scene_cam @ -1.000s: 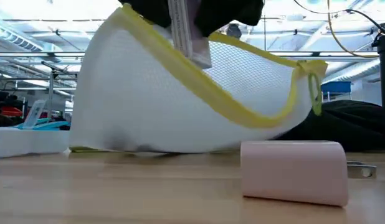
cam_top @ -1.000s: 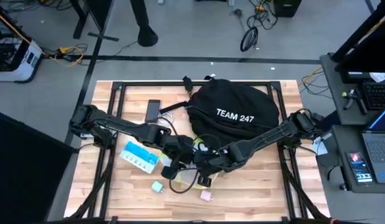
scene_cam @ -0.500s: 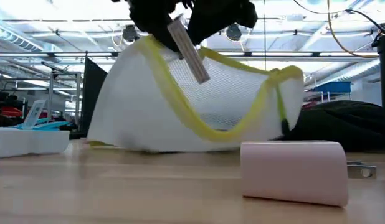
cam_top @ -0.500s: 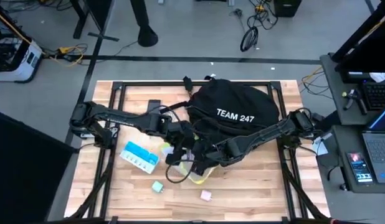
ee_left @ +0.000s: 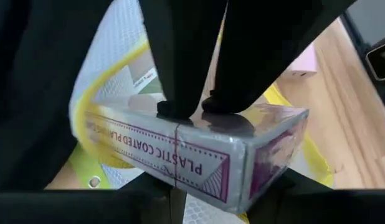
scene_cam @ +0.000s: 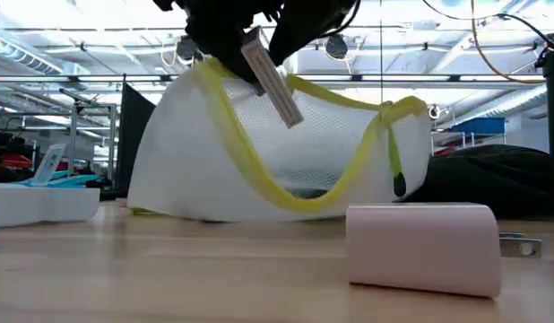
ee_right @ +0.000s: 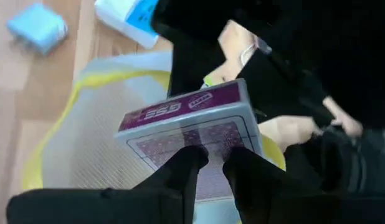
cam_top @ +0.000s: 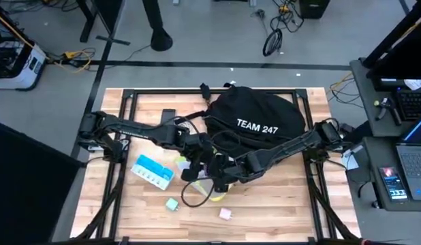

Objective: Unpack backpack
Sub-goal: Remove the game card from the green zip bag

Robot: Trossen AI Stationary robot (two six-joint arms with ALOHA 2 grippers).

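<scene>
Left of centre in the high view, the left gripper (cam_top: 197, 165) had risen, fingers clamped on the card box (ee_left: 199, 152), lifting it from the mesh pouch (scene_cam: 259, 152). The right gripper (cam_top: 221, 178) pinched the same box. The backpack (cam_top: 258, 122) sat upper centre-right on the surface (cam_top: 278, 211).

Two dark, nearly black arms, the left arm (cam_top: 139, 131) and the right arm (cam_top: 292, 145), are built of slim straight links with bulkier rounded joint housings. Faint pale lettering runs along the left arm's forearm. The fingers (ee_right: 186, 168) are matte black, narrow and blunt-tipped.
</scene>
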